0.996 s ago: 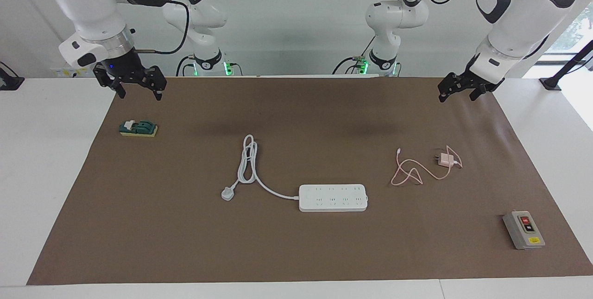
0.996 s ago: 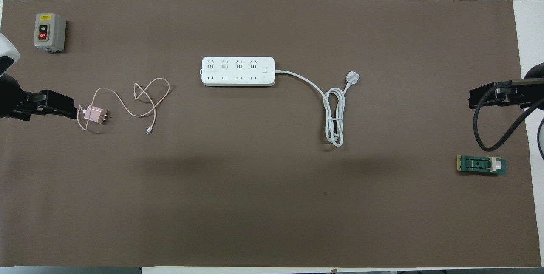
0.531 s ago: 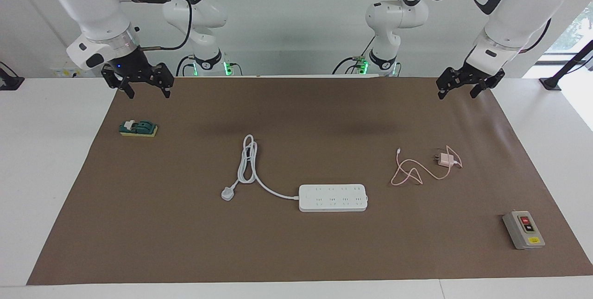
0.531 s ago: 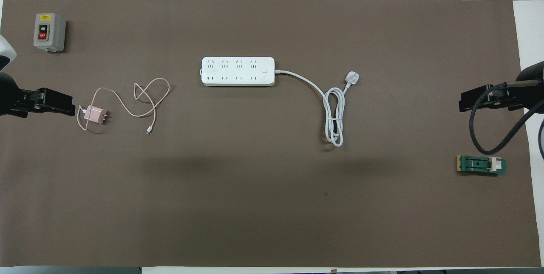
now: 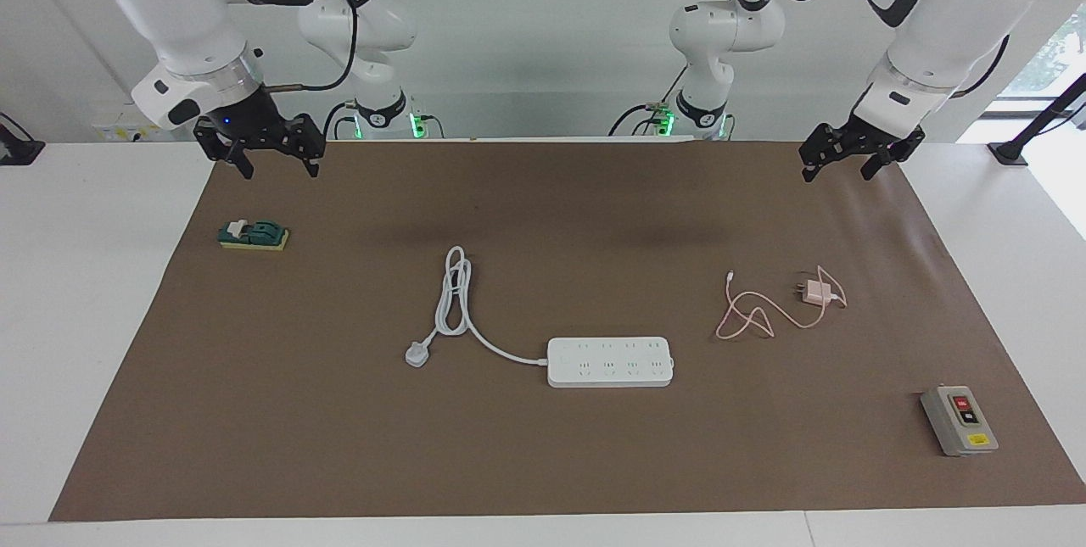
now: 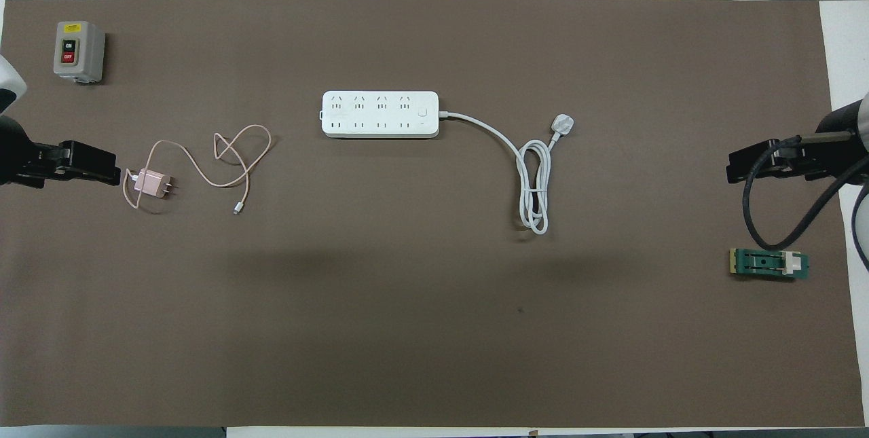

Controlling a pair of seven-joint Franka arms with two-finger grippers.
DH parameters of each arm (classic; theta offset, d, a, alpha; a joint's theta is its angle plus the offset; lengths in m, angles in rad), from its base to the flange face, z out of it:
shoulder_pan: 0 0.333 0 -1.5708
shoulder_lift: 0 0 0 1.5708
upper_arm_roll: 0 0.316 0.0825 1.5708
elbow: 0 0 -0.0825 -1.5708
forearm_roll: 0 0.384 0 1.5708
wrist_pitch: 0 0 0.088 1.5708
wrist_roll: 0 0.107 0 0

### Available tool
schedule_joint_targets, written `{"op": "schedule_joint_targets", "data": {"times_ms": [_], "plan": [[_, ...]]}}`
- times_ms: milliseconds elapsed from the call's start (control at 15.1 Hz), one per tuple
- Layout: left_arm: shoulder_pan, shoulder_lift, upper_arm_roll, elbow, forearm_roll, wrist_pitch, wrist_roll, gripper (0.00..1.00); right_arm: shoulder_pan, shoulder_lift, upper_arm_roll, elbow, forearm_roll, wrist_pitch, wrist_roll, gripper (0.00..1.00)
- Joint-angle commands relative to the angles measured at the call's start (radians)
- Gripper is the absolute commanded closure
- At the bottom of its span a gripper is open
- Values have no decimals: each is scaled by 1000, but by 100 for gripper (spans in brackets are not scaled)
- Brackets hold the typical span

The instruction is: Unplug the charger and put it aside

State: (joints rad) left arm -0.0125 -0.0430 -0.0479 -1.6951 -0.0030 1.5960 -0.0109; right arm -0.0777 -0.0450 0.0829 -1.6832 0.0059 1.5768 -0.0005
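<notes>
On the brown mat [image 5: 339, 445], toward the left arm's end of the table, your charger [image 5: 816, 293] is lying unplugged, its pink cable [image 5: 755, 314] looping beside it, well apart from the white power strip [image 5: 610, 361]. The power strip is sitting mid-mat with its thick cord [image 5: 454, 301] coiled toward the right arm's end. Your left gripper [image 5: 839, 164] is hanging in the air over the mat's left end, fingers spread and holding nothing. Your right gripper [image 5: 274, 159] is hanging over the mat's corner above the green block [image 5: 253, 235], fingers likewise spread and empty. A grey switch box [image 5: 959, 420] is sitting farther from the robots than the charger.
</notes>
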Motion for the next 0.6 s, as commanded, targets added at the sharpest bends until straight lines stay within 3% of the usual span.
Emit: {"op": "schedule_joint_targets", "data": {"times_ms": [0,531], "plan": [[5,-3,-6,-11,9,16,5,0,-4,-26,1,-27,-10,0,11,0],[3,-5,-6,-15,8,9,5,0,-5,-26,1,-26,-43,-3,11,0]]}}
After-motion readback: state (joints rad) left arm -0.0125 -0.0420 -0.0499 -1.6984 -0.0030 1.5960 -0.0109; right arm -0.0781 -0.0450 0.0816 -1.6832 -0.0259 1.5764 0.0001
